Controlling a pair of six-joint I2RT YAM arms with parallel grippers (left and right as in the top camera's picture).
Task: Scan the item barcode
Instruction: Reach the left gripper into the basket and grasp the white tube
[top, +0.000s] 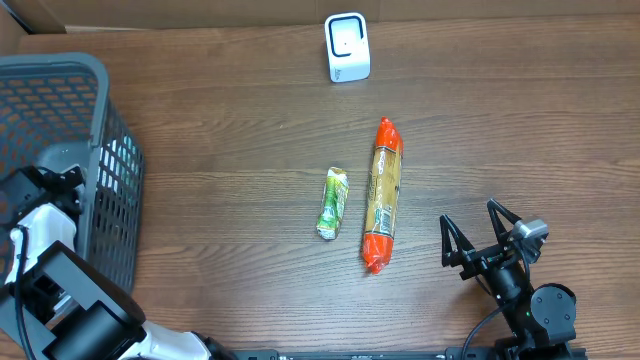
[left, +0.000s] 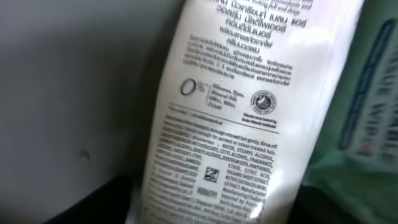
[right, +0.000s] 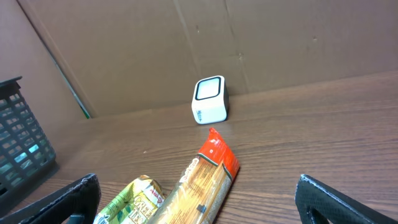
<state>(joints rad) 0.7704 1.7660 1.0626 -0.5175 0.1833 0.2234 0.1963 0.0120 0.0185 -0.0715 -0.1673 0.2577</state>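
Down in the gray basket (top: 100, 100), a white tube (left: 230, 112) lies beside a pack of wipes (left: 367, 93), close up to the left pincer (top: 60, 178); that pincer is partly apart. The right pincer (top: 467, 212) stands wide apart near an orange packet (top: 382, 195) and a green packet (top: 333, 203). The white scanner (top: 347, 47) sits behind them.
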